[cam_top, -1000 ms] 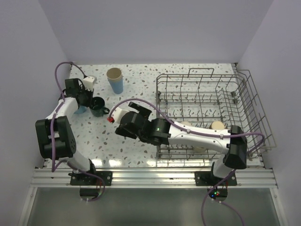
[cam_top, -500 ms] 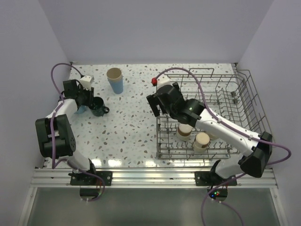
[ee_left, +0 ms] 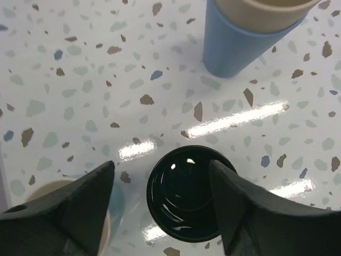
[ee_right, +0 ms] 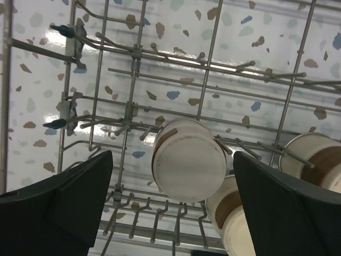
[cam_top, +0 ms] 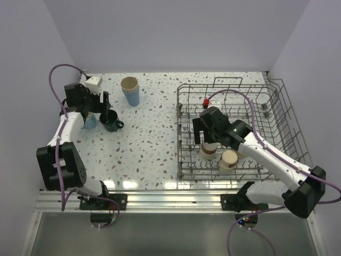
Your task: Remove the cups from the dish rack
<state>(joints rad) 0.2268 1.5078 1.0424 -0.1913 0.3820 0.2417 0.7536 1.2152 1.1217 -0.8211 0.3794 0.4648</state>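
Note:
The dark teal mug [cam_top: 111, 121] [ee_left: 187, 193] stands upright on the table. My left gripper [cam_top: 105, 106] [ee_left: 161, 162] hovers open just above it, one finger on each side, apart from it. A light blue mug [cam_top: 90, 122] [ee_left: 114, 205] sits to its left, and a light blue tumbler [cam_top: 130, 92] [ee_left: 234, 48] with a beige cup nested inside stands farther back. In the dish rack [cam_top: 287, 101] [ee_right: 210, 53], three beige-and-brown cups rest upside down on the tines [cam_top: 209, 150] [cam_top: 229, 159] [ee_right: 189, 160] [ee_right: 232, 218] [ee_right: 314, 160]. My right gripper [cam_top: 205, 137] [ee_right: 173, 154] hangs wide open above the front left one.
The rack fills the right half of the speckled table, with raised wire sides and upright tines around the cups. White walls close in at the left, back and right. Speckled tabletop [cam_top: 149, 144] lies between the mugs and the rack.
My left gripper has opened and let go of the dark teal mug, lifting slightly. My right arm has swung from the table's middle over the rack, down above the cups.

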